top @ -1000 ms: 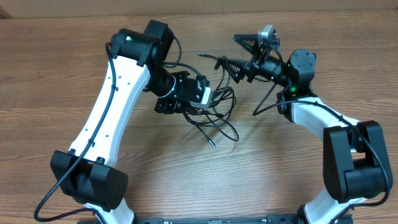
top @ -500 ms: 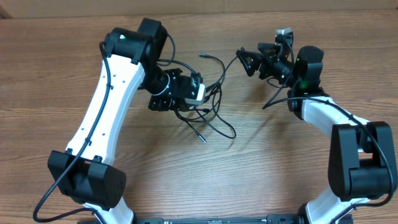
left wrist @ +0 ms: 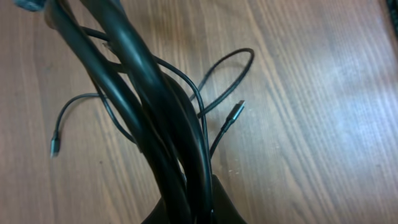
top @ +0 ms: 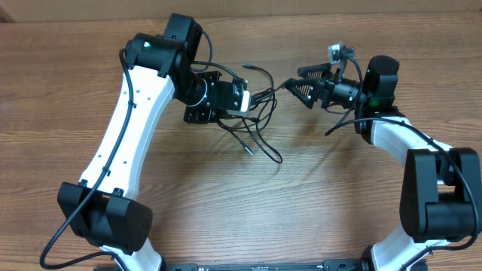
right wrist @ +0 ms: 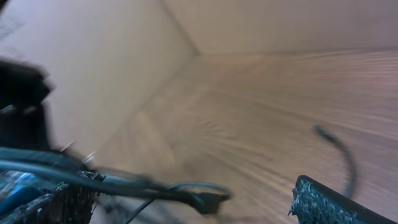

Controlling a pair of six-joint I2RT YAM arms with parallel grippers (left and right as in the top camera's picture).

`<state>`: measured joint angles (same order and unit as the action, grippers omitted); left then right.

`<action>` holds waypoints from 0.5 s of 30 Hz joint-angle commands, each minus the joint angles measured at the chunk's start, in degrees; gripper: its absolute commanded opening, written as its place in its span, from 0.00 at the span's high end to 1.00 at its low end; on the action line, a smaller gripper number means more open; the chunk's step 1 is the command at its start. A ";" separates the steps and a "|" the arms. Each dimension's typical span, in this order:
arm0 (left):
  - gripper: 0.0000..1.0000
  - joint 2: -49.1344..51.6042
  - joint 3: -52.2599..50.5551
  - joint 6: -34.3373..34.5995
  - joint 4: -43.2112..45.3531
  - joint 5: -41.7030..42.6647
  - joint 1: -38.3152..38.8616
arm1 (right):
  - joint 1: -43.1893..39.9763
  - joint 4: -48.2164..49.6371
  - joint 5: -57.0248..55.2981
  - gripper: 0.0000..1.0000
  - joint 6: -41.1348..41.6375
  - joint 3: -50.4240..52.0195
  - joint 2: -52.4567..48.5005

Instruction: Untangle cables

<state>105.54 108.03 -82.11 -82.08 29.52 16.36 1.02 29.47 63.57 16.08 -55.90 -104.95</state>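
Wood table [top: 339,203] roomy near front edge; L pincer [top: 250,99] clamped on cables [left wrist: 166,118], R pincer [top: 300,81] wide apart, gripping nothing.

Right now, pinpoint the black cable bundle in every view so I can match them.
Overhead: cable bundle at centre, hanging from the left gripper.
Left wrist: cable bundle runs from top left to bottom centre.
Right wrist: several blurred strands with a plug, lower left.
Shared landmark: the wooden table.
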 commanded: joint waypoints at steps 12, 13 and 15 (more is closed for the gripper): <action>0.96 0.22 0.02 4.76 -2.47 -4.50 -0.37 | -0.02 0.96 7.87 0.00 -4.74 -0.42 1.33; 0.96 0.22 0.02 4.74 -3.50 -4.76 -0.37 | -0.02 1.49 7.89 0.00 -6.16 -0.42 1.33; 0.96 0.22 0.02 4.72 -5.33 -5.16 -0.37 | -0.02 2.71 7.89 0.00 -10.51 -0.42 1.33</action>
<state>105.54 108.03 -78.06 -86.26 24.45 16.34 0.99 31.29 70.70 11.55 -55.90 -104.95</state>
